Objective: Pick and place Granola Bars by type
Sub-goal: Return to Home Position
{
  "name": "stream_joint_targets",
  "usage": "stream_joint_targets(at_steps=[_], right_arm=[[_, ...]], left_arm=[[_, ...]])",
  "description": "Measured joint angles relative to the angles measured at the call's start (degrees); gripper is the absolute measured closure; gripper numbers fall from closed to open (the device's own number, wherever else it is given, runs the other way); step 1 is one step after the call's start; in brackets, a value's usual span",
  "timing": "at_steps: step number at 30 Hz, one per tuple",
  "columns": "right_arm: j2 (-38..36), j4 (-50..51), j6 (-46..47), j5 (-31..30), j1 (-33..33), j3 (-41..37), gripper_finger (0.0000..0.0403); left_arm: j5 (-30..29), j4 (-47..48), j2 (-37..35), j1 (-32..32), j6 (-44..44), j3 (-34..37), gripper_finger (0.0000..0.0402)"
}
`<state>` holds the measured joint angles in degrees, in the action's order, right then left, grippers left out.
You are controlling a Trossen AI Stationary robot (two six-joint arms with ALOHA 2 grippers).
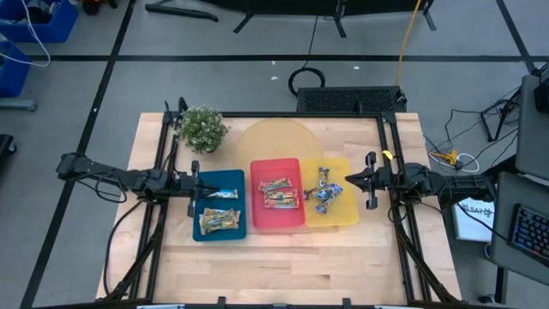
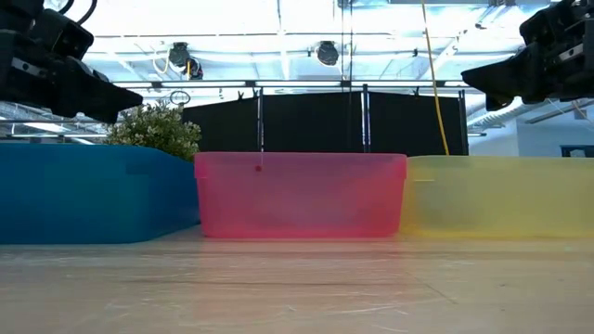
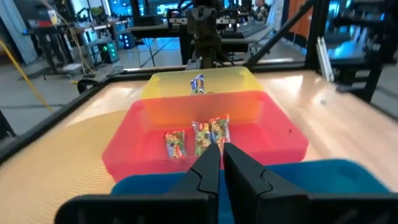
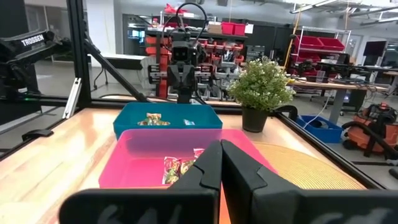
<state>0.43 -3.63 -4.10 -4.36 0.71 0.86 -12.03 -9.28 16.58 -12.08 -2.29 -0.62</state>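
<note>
Three trays stand side by side on the table. The blue tray holds tan-and-green granola bars. The red tray holds red-and-green bars, which also show in the left wrist view. The yellow tray holds blue bars. My left gripper hangs shut above the blue tray's left edge, holding nothing. My right gripper hangs shut above the yellow tray's right side, also holding nothing. In the wrist views both pairs of fingers are pressed together.
A small potted plant stands at the table's far left. A round tan mat lies behind the trays. Black frame rails run along both sides. Bare wooden tabletop lies in front of the trays.
</note>
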Motion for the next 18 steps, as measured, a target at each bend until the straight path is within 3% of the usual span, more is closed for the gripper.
stream_joint_targets(at_steps=[5,18], right_arm=[[0.0,0.3,0.4,0.0,0.0,0.0,0.0403],[0.0,0.3,0.4,0.0,0.0,0.0,0.0403]], left_arm=[[0.0,-1.3,0.0,0.0,4.9,0.0,0.0372],[0.0,-1.3,0.0,0.0,5.1,0.0,0.0369]])
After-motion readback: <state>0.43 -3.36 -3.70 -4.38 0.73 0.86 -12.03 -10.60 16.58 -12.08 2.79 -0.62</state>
